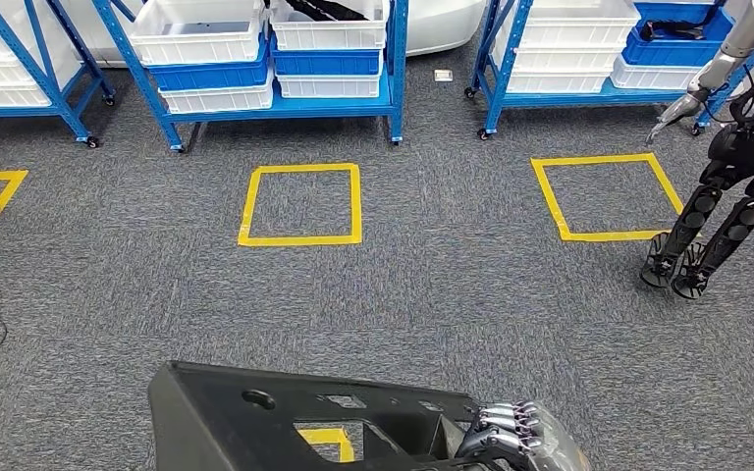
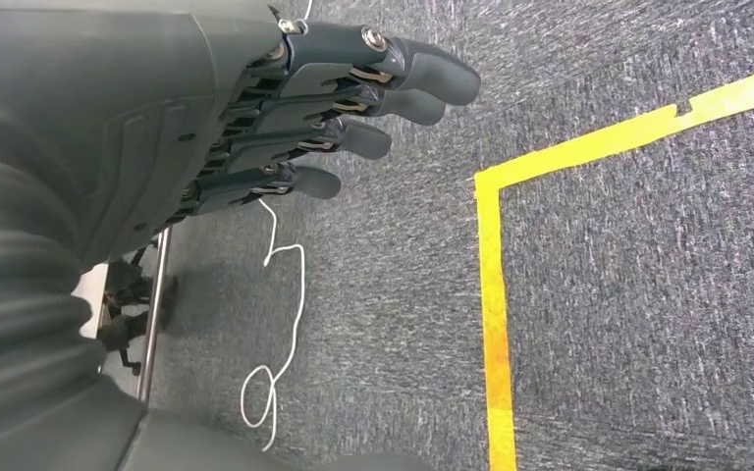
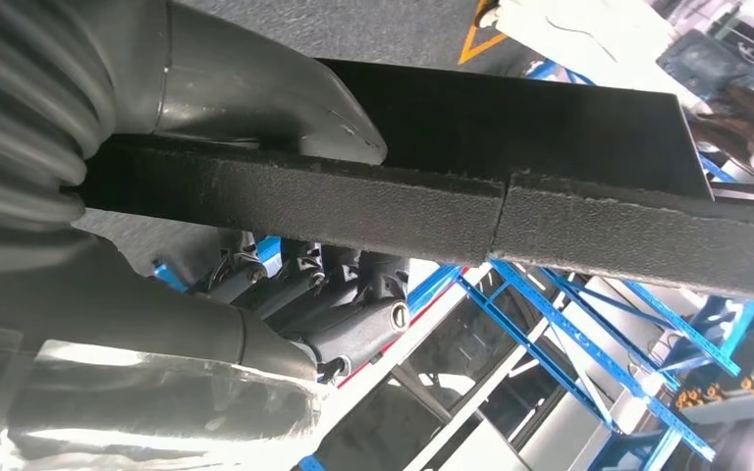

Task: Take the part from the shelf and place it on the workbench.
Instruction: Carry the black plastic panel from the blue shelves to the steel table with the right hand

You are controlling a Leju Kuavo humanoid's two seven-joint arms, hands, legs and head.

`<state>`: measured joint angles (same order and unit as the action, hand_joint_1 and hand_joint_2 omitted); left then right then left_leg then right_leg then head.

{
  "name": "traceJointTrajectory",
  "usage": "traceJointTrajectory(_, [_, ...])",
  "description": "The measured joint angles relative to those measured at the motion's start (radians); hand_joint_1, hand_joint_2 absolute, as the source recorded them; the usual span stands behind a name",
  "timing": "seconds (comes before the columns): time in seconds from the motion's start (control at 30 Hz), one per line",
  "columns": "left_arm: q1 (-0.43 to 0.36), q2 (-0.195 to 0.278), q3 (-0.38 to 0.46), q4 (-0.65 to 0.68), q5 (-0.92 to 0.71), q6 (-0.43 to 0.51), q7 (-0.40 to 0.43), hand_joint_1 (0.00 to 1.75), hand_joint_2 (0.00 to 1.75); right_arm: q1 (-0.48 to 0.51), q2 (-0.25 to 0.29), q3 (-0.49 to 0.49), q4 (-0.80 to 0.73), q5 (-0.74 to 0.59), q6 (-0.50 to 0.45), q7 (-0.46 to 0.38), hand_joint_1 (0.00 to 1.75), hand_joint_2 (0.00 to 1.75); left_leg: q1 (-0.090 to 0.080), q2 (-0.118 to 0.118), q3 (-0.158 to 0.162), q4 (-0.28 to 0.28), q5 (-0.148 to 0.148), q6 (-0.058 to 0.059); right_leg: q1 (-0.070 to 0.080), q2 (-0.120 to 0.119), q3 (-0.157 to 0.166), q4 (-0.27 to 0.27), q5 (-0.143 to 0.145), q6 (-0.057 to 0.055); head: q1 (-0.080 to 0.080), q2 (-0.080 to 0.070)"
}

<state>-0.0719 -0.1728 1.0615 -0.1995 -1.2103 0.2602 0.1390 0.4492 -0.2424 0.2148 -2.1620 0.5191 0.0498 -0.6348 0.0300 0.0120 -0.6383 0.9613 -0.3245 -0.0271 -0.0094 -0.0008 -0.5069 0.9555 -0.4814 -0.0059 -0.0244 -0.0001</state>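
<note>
A large flat black part with holes and cut-outs sits low in the head view, held out over the grey carpet. My right hand grips its right end. In the right wrist view the thumb lies on one face of the part's thick black edge, and the fingers curl under the other face. In the left wrist view my left hand hangs over the carpet, its fingers stretched out and holding nothing.
Blue shelves with white bins and blue bins line the far side. Yellow tape squares mark the carpet. Another robot stands at the right. A white cord lies on the floor beside yellow tape.
</note>
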Motion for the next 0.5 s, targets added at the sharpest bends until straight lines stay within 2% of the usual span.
traceJointTrajectory(0.27, [0.000,0.003,-0.001,0.000,-0.018,0.000,0.015,0.00,1.75,-0.005,0.016,0.006,0.003,0.041,-0.010,-0.013,1.75,1.75,-0.001,-0.001,-0.001,0.001,-0.001,0.001,-0.001,0.000,0.000,0.000,0.000,0.000,0.000,0.000])
traceJointTrajectory(0.5, [0.002,0.008,0.000,0.000,-0.020,0.014,0.032,0.00,1.75,-0.044,0.037,0.039,0.028,0.059,-0.009,-0.037,1.75,1.75,-0.002,-0.001,-0.006,0.008,-0.005,0.008,-0.004,0.000,0.000,0.000,0.000,0.003,0.000,0.000])
